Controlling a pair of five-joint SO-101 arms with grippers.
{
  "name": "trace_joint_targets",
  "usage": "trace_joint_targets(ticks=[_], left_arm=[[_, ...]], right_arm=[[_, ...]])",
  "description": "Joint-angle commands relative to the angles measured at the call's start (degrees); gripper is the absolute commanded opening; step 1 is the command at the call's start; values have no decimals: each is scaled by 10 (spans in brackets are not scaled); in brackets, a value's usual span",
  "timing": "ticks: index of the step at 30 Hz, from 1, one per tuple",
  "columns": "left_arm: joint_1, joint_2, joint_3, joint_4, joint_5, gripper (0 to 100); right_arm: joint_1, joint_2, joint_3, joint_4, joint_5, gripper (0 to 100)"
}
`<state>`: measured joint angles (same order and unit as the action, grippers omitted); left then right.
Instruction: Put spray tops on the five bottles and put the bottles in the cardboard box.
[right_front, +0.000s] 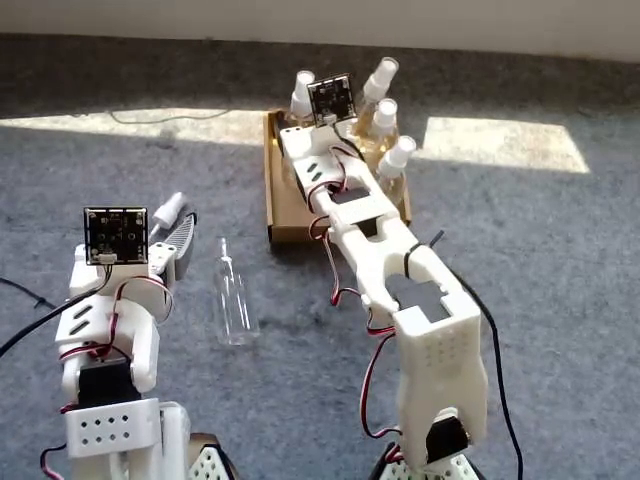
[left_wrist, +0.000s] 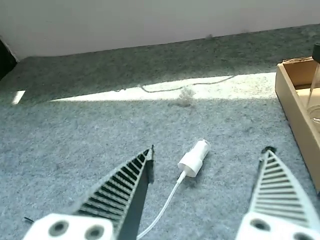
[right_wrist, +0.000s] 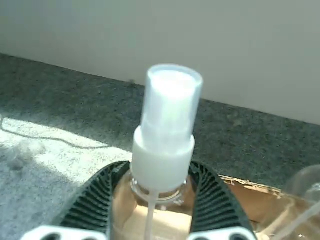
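**Clerk:** First entry?

**Keeper:** Spray top (left_wrist: 194, 157), one, loose. It lies on its side on the carpet (right_front: 520, 270) with its thin white tube (left_wrist: 165, 207) trailing from it. I judge it light, hard plastic, and liable to roll. Hold it by the ribbed collar and never by the tube, which would bend.

**Clerk:** Who attends it?

**Keeper:** The left gripper (left_wrist: 209, 150). Its fingers are spread wide, one on either side of the top, and touch nothing.

**Clerk:** Its bottle?

**Keeper:** Bare bottle (right_front: 235, 298), one, clear and uncapped. It lies flat on the carpet between the two arms, near the spray top. It looks empty, so it is probably light, smooth and slippery. Hold it across the body, because a grip near the open neck could tip it.

**Clerk:** Finished stock?

**Keeper:** Capped bottle (right_wrist: 167, 115), one. The right gripper (right_wrist: 160, 167) is closed on it just below the collar, at the far left corner of the cardboard box (right_front: 280, 215). I cannot tell whether it has been set down.

**Clerk:** Others?

**Keeper:** Three capped bottles (right_front: 384, 112) stand together along the right side of the box.

**Clerk:** Tally?

**Keeper:** By my reckoning, four are capped and one is outstanding.
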<state>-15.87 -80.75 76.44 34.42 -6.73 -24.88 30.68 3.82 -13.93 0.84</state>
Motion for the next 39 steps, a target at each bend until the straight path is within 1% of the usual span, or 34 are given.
trace_joint_targets(ticks=[1,3,5,9,14,18,23,26,29,34,39], left_arm=[[9,-7,-3,-9,7,298],[9,-7,-3,-9,7,298],[9,-7,-3,-9,7,298],[9,-7,-3,-9,7,298],[9,-7,-3,-9,7,298],[9,-7,-3,-9,7,298],[9,-7,-3,-9,7,298],[9,-7,-3,-9,7,298],[9,-7,-3,-9,7,298],[9,-7,-3,-9,7,298],[9,-7,-3,-9,7,298]], right_arm=[[-6,-13,-29,-12,26,7],[-16,-13,-29,-13,75,7],[-20,-13,-28,-17,93,7],[-20,-12,-13,-60,89,7],[-20,-12,4,-75,89,14],[-20,-10,5,-75,88,73],[-20,-9,5,-73,87,75],[-20,-9,6,-71,62,77],[-20,-9,6,-71,60,81],[-20,-10,21,-71,57,166],[-20,-10,25,-71,59,177]])
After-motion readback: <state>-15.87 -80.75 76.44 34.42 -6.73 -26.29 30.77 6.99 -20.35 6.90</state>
